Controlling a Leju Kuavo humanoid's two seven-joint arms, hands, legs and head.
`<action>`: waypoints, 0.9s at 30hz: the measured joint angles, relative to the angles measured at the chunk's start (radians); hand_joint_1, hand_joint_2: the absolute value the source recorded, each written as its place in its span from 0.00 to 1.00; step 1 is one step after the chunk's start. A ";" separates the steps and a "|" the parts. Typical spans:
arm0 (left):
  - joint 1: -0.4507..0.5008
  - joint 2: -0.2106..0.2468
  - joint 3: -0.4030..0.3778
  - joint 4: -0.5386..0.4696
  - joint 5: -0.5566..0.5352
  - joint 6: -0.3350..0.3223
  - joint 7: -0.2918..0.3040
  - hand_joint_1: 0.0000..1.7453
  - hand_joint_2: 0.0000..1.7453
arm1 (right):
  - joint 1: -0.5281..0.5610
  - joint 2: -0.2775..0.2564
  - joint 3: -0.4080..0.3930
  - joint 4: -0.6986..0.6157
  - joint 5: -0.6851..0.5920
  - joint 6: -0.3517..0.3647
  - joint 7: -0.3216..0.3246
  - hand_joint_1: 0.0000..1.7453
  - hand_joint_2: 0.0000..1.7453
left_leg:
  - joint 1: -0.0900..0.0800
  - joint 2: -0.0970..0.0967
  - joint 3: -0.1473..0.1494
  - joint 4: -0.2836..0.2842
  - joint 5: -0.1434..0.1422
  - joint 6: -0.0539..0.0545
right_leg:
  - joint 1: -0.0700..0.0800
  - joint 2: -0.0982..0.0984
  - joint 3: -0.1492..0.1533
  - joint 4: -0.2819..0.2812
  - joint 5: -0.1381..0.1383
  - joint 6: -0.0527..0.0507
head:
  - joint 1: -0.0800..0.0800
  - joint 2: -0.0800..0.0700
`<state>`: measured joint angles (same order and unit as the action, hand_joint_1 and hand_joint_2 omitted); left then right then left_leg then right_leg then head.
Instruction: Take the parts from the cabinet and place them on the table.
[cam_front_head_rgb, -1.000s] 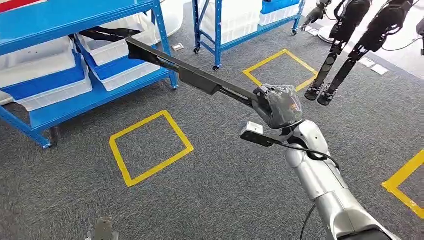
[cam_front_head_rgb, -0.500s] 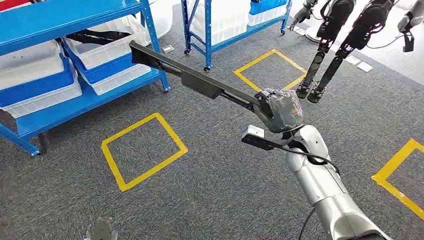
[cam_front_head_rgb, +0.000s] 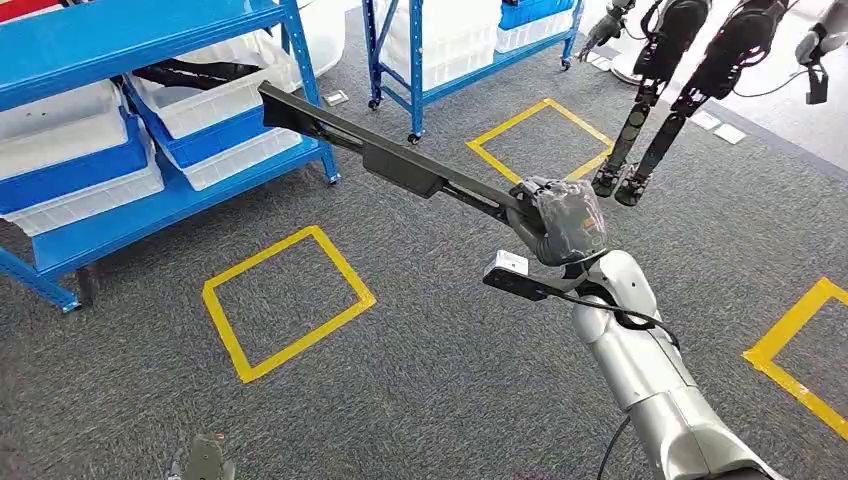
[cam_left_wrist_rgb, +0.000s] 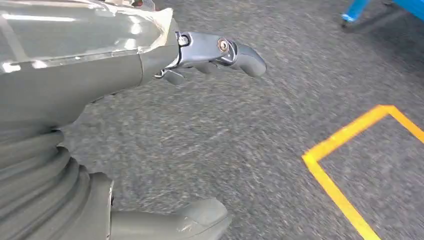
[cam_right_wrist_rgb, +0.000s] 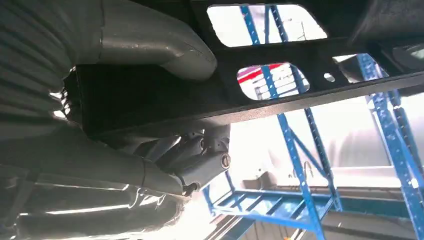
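My right hand (cam_front_head_rgb: 560, 218) grips one end of a long black part (cam_front_head_rgb: 385, 160), a flat bar with a thicker block near its middle. The bar sticks out up and to the left, over the grey carpet, its far tip near the blue cabinet (cam_front_head_rgb: 130, 40). In the right wrist view the same black part (cam_right_wrist_rgb: 280, 95) runs across the picture with cut-out holes, the thumb and fingers (cam_right_wrist_rgb: 200, 160) clamped on either side of it. My left hand (cam_left_wrist_rgb: 150, 100) hangs above the carpet with fingers apart and nothing in it; it is also at the bottom edge as the left hand (cam_front_head_rgb: 205, 458).
The blue cabinet holds white bins (cam_front_head_rgb: 215, 95), one with another dark part (cam_front_head_rgb: 195, 72). A second blue rack (cam_front_head_rgb: 440, 50) stands behind. Yellow tape squares (cam_front_head_rgb: 285, 300) mark the carpet. Dark legs of another robot (cam_front_head_rgb: 655, 110) stand at the upper right.
Between the oldest frame and half a second ago the whole picture shifted left and turned slightly, so the camera moved. Since then nothing has visibly changed; the right hand still holds the bar.
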<state>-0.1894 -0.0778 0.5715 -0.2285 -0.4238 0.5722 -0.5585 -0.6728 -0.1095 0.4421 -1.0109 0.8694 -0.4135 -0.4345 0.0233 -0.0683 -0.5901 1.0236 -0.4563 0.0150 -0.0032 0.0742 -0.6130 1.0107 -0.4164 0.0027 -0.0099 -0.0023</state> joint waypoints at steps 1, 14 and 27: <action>0.000 0.000 0.000 0.000 0.000 0.000 0.000 0.00 1.00 | 0.000 0.000 0.000 0.000 0.000 0.000 0.000 1.00 1.00 | 0.000 0.000 0.000 0.000 0.000 0.000 | 0.000 0.000 0.000 0.000 0.000 0.000 | 0.000 0.000; -0.009 -0.002 -0.004 0.000 -0.006 -0.004 -0.006 0.00 1.00 | 0.006 -0.011 -0.015 -0.007 0.004 0.000 -0.002 1.00 1.00 | -0.007 0.051 0.002 -0.016 0.019 0.030 | -0.005 -0.037 -0.042 0.040 -0.021 0.024 | 0.002 0.000; -0.021 -0.008 -0.023 0.000 -0.047 -0.004 0.015 0.00 1.00 | 0.056 -0.043 -0.039 -0.042 0.008 -0.002 0.000 1.00 1.00 | 0.001 -0.007 -0.017 0.020 0.002 -0.002 | -0.008 0.009 0.000 -0.002 -0.002 0.002 | 0.005 0.000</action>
<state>-0.2104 -0.0858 0.5482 -0.2289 -0.4711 0.5680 -0.5440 -0.6163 -0.1522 0.4036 -1.0533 0.8778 -0.4158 -0.4349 0.0239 -0.0755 -0.6070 1.0439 -0.4548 0.0133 -0.0114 0.0837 -0.6134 1.0091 -0.4187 0.0044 -0.0046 -0.0023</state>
